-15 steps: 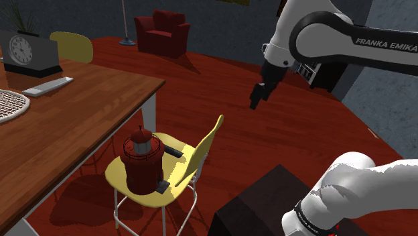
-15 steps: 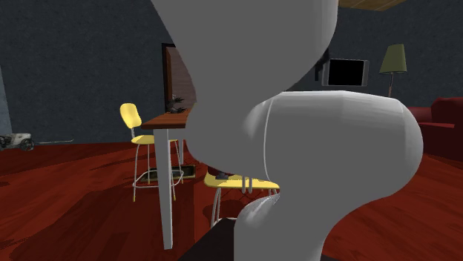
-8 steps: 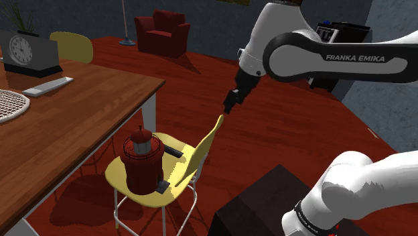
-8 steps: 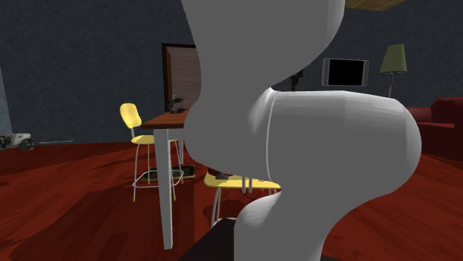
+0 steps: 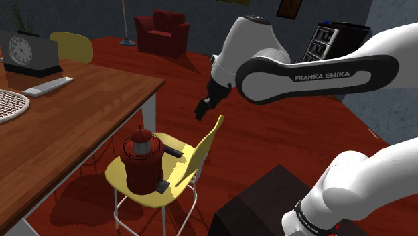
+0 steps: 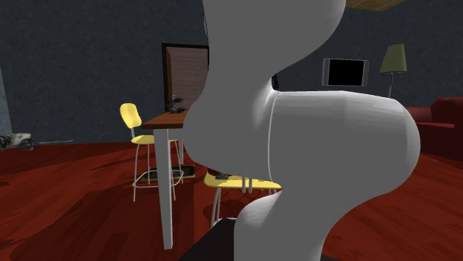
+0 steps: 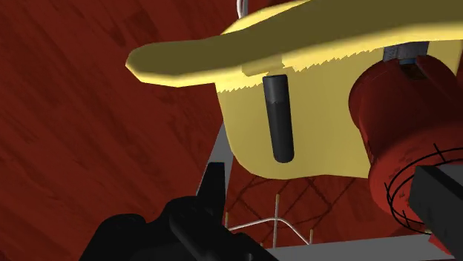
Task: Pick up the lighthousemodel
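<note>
Red-brown plank flooring (image 5: 281, 144) and dark grey walls make up the dim room, and the lighthouse model (image 5: 142, 166), a squat round red tower with a pale grey lantern top inside a thin dark wire cage, stands upright on the seat of a yellow chair (image 5: 189, 161) with a thin white metal frame. A short black cylinder (image 7: 280, 119) lies on that seat just beside the model, and a small dark block (image 5: 162, 186) sits at the seat's front edge near the model's base. The chair is drawn up beside the corner of a brown wooden table (image 5: 80, 127) with white legs. Over the top of the chair's backrest hangs the black gripper (image 5: 201, 109), well apart from the model; in the wrist view its fingers stand spread with nothing clasped. On the table, at the shoulder view's left edge, lies a white mesh object, cut by the frame so that what it is and whether it holds anything cannot be told; near it are a flat grey bar (image 5: 48, 86) and a dark grey box (image 5: 30, 53) bearing a white clock face. Farther back stand a second yellow chair (image 5: 72, 45) and a red armchair (image 5: 163, 30). The dark stand (image 5: 258, 208) sits at the shoulder view's lower right, and the white arm (image 6: 312, 141) looms close in the second exterior view
</note>
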Available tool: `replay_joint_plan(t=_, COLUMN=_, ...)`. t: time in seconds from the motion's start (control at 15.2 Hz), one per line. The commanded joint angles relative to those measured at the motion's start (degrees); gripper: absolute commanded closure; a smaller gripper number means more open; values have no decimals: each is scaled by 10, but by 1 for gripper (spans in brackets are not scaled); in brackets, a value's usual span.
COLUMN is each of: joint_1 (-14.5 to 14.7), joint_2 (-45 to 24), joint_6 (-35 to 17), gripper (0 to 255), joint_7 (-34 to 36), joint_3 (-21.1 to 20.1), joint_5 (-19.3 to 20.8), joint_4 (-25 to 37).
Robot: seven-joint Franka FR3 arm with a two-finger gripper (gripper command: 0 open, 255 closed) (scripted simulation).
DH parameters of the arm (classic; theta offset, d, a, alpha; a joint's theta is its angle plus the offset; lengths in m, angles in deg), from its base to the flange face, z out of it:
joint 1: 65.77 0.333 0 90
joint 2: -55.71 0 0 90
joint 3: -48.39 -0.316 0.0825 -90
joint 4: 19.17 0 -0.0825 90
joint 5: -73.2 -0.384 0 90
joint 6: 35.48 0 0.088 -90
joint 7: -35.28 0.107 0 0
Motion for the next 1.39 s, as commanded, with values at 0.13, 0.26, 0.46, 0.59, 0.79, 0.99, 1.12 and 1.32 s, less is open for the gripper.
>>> replay_joint_plan(t=0.13, joint_1=-3, joint_2=-57, joint_6=-69, gripper=0, joint_7=33, joint_3=-41, joint_5=28, joint_4=24)
replay_joint_plan(t=0.26, joint_1=-8, joint_2=-89, joint_6=-99, gripper=0, joint_7=54, joint_3=-64, joint_5=51, joint_4=41)
replay_joint_plan(t=0.46, joint_1=-19, joint_2=-139, joint_6=-139, gripper=0, joint_7=95, joint_3=-99, joint_5=100, joint_4=71)
replay_joint_plan(t=0.59, joint_1=-27, joint_2=-175, joint_6=-160, gripper=0, joint_7=129, joint_3=-123, joint_5=144, joint_4=95)
replay_joint_plan(t=0.79, joint_1=-34, joint_2=-233, joint_6=-182, gripper=0, joint_7=190, joint_3=-154, joint_5=227, joint_4=137)
replay_joint_plan(t=0.99, joint_1=-25, joint_2=-296, joint_6=-190, gripper=0, joint_7=257, joint_3=-171, joint_5=325, joint_4=187)
replay_joint_plan(t=1.12, joint_1=-10, joint_2=-327, joint_6=-190, gripper=0, joint_7=289, joint_3=-170, joint_5=373, joint_4=214)
replay_joint_plan(t=1.32, joint_1=-6, joint_2=-338, joint_6=-204, gripper=0, joint_7=311, joint_3=-164, joint_5=398, joint_4=205)
